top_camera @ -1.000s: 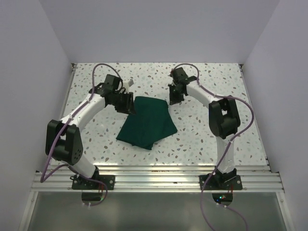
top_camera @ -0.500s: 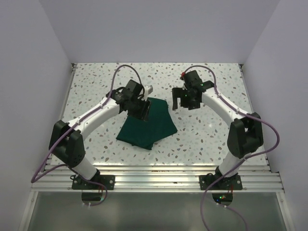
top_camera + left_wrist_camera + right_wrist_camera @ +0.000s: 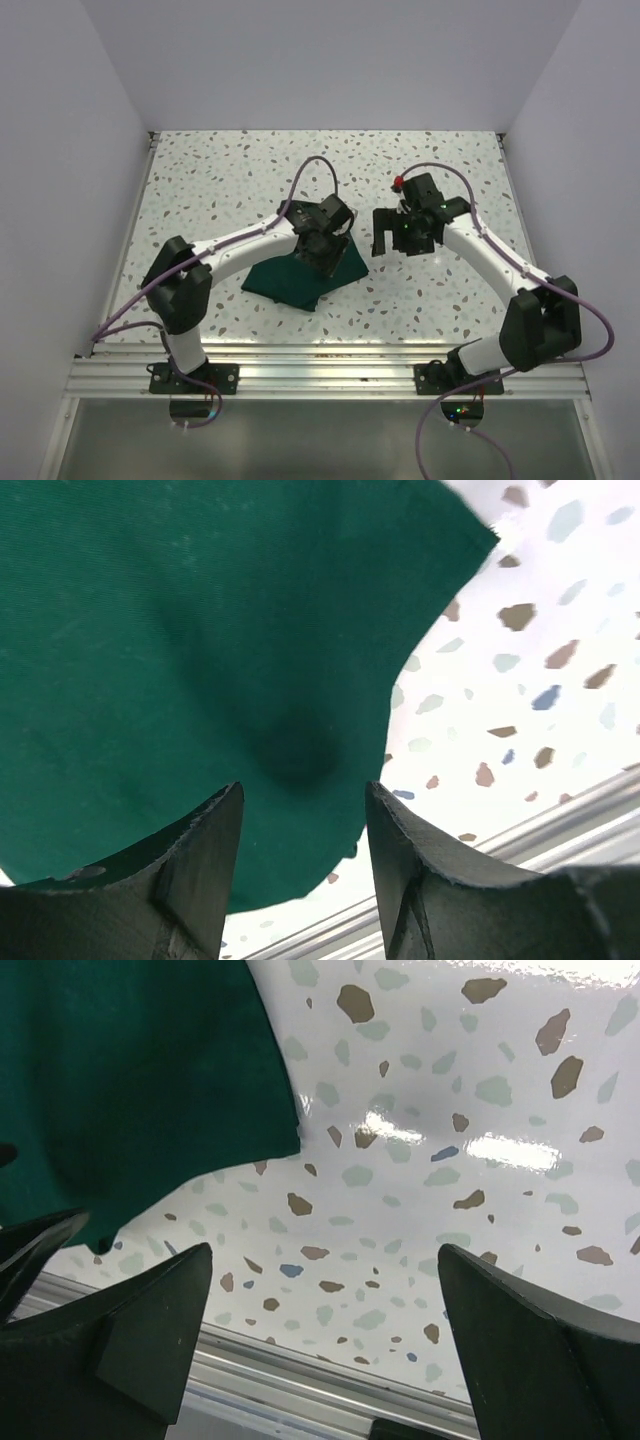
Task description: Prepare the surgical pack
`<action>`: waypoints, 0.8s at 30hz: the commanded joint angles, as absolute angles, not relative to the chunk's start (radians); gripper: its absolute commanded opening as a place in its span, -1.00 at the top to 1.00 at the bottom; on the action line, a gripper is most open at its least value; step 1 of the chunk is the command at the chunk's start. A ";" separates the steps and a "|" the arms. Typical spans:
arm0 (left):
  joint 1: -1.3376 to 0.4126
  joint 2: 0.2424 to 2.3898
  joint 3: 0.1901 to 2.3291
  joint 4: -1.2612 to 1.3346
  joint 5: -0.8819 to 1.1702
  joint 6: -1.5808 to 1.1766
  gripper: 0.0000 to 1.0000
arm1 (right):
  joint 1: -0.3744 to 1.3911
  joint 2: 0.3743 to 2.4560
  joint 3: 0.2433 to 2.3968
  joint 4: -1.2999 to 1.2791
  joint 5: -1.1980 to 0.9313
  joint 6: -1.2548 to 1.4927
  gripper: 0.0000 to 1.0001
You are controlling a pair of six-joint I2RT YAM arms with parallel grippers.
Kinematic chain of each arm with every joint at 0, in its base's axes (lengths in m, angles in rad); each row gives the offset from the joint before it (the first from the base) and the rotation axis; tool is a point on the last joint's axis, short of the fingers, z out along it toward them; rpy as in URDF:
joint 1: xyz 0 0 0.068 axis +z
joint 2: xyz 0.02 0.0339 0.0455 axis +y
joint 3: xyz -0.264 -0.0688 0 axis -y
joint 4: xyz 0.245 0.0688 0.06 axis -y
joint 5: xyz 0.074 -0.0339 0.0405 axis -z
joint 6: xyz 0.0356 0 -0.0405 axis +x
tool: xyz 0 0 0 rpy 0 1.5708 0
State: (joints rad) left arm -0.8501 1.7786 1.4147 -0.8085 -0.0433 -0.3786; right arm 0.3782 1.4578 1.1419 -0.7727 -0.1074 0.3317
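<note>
Near the middle of the speckled table [image 3: 220, 180], the surgical pack [image 3: 290, 285] lay folded; it looked soft, light and limp, best pinched at an edge. The left gripper [image 3: 303, 800] hovered over it, jaws apart and empty. The right gripper [image 3: 325, 1260] gaped wide over bare table beside it. No container showed.

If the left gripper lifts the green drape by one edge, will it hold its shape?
Probably floppy: the drape has a softly curving edge and seems dimpled under the left gripper, so it likely sags. Pushed, it would probably bunch, not slide.
</note>
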 commanded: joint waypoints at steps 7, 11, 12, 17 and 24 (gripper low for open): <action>-0.936 1.881 1.462 -0.833 -0.189 -0.472 -0.13 | 0.361 1.325 1.072 -0.773 -0.150 0.302 -0.98; -0.972 1.901 1.454 -0.850 -0.250 -0.500 -0.16 | 0.359 1.318 1.055 -0.762 -0.172 0.317 -0.97; -0.980 1.907 1.462 -0.873 -0.300 -0.514 -0.16 | 0.359 1.316 1.052 -0.759 -0.175 0.319 -0.98; -1.011 1.951 1.482 -0.946 -0.425 -0.537 -0.16 | 0.360 1.321 1.048 -0.755 -0.169 0.327 -0.97; -1.049 1.989 1.494 -0.986 -0.546 -0.557 -0.22 | 0.360 1.324 1.029 -0.741 -0.176 0.339 -0.97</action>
